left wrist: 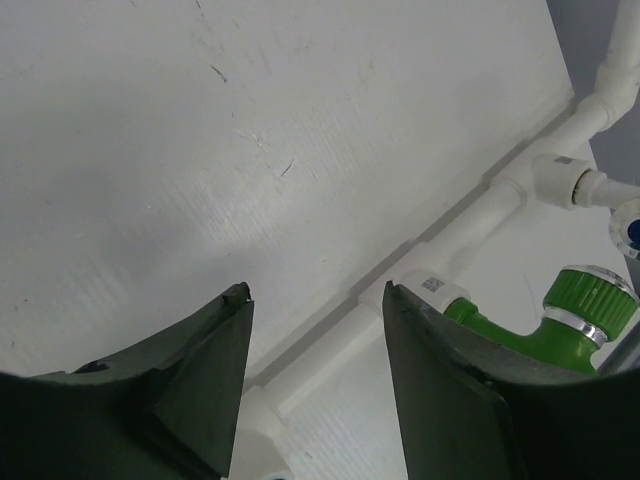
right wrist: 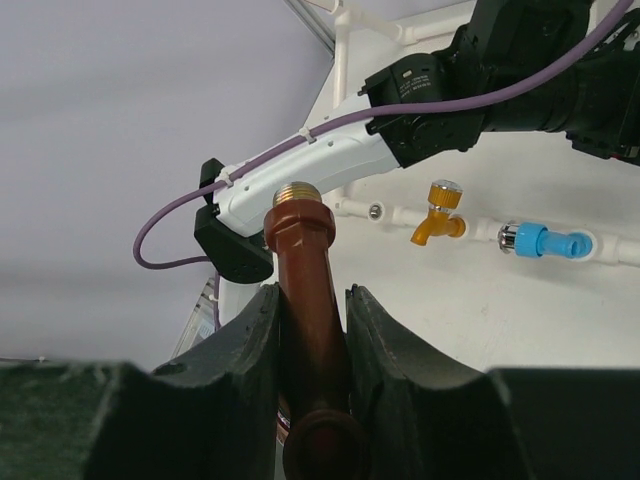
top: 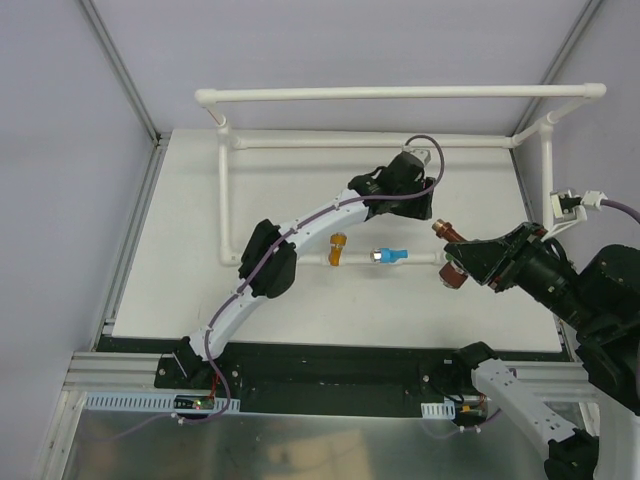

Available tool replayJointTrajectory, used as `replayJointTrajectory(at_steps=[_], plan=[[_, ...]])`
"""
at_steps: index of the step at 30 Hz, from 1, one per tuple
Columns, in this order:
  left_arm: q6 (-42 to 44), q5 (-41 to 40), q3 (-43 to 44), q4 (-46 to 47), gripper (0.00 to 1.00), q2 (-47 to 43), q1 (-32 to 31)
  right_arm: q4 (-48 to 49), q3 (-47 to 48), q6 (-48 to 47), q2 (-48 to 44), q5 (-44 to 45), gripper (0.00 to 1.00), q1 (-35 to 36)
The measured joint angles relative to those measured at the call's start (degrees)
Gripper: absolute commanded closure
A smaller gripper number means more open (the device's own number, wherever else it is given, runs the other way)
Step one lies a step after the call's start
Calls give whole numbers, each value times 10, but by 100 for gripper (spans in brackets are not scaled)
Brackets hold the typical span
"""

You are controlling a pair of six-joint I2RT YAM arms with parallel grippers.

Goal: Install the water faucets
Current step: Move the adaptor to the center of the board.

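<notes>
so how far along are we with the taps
Done: orange plastic tap and blue plastic tap on the white pipe frame; green plastic tap seems joined to a fitting beside the open left gripper. In hand: brown plastic tap clamped in the right gripper. Left: mounting it.

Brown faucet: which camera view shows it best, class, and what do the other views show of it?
Right wrist view: the brown faucet stands large, clamped in the right gripper, its threaded metal end up. The top external view shows the faucet small, partly hidden by that gripper. The left wrist view shows none of it.
</notes>
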Motion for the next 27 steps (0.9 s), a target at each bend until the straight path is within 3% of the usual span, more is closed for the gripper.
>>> replayJointTrajectory(at_steps=[17,23,27], plan=[[43,-96,21,-23,43,92,-75,2,-39,10,-27,0,100,0],[56,-104,12,-16,64,93,-82,2,-43,12,-31,0,100,0],[69,-122,-31,19,67,83,-94,2,-55,13,-38,0,100,0]])
